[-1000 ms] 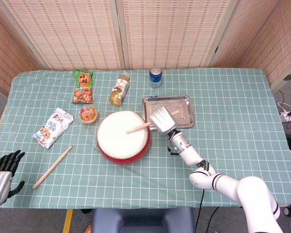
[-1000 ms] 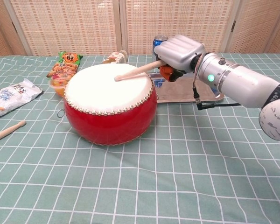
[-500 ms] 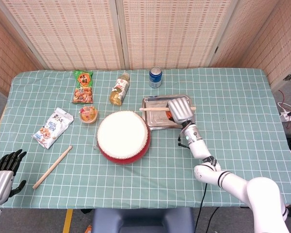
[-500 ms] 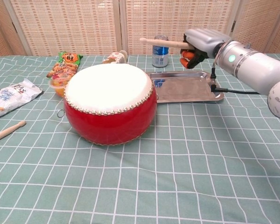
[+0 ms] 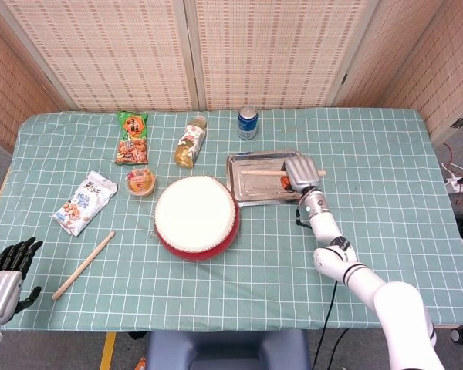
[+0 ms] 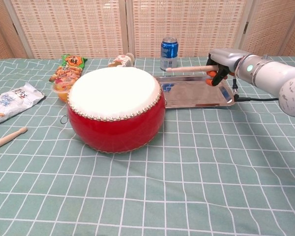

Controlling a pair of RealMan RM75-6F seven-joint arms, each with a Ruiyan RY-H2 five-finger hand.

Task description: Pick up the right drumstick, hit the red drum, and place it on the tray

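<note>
The red drum [image 5: 196, 216] [image 6: 116, 108] with its white skin stands mid-table. Behind it to the right lies the steel tray [image 5: 247, 187] [image 6: 194, 96]. My right hand [image 5: 301, 174] [image 6: 222, 62] grips the right drumstick [image 5: 261, 173] [image 6: 187, 69] over the tray's right side, the stick lying level and pointing left, a little above the tray floor. My left hand [image 5: 4, 271] hangs off the table's near-left corner, fingers apart and holding nothing. A second drumstick [image 5: 83, 265] [image 6: 7, 138] lies on the cloth at the left.
A blue can [image 5: 248, 122] [image 6: 168, 47] stands just behind the tray. A jelly cup [image 5: 141, 182] and two snack bags [image 5: 131, 139] [image 5: 85, 202] lie left of the drum, a bottle behind it.
My right hand carried the drumstick off the drum skin, up and right, then lowered it over the tray. The left hand barely moved.
</note>
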